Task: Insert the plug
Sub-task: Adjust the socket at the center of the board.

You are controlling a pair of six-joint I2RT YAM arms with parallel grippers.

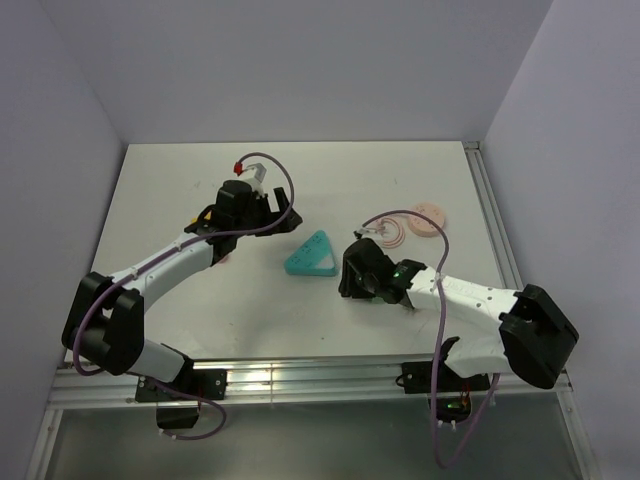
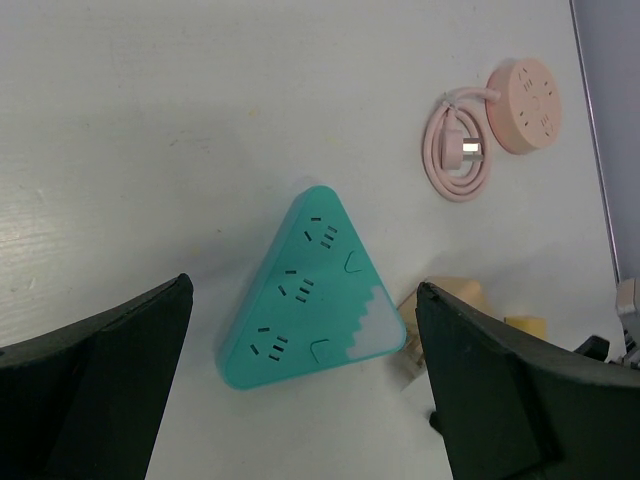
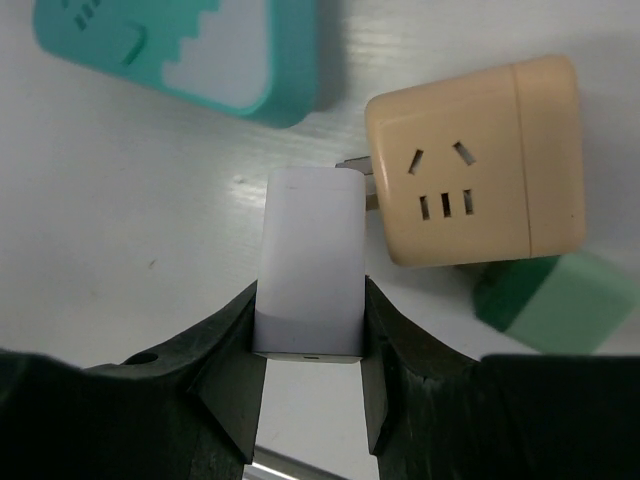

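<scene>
The jaws of the right arm [image 1: 465, 292] are clenched on the sides of a plain white rectangular plug block [image 3: 310, 265], held just above the white tabletop [image 1: 180, 190] right of its middle. In the top view the arm's black wrist hides the block. A short metal prong shows at the block's far end, just beside a beige cube socket adapter [image 3: 475, 165] with five slots on its upper face; whose prong it is I cannot tell. A green block [image 3: 555, 300] lies touching the cube, cut off by a finger. A teal triangular power strip [image 2: 310, 290] (three sets of slots, two small buttons, a white stepped patch at one corner) lies flat near the tabletop's middle. The jaws of the left arm [image 1: 170, 262] hang released and spread wide above it. Toward the right edge sits a pink round power strip [image 2: 525, 105] with its pink cord [image 2: 445, 165] coiled beside it. Any print is too small to read. Pale walls stand on three sides, and a metal rail [image 1: 300, 378] runs along the near edge.
</scene>
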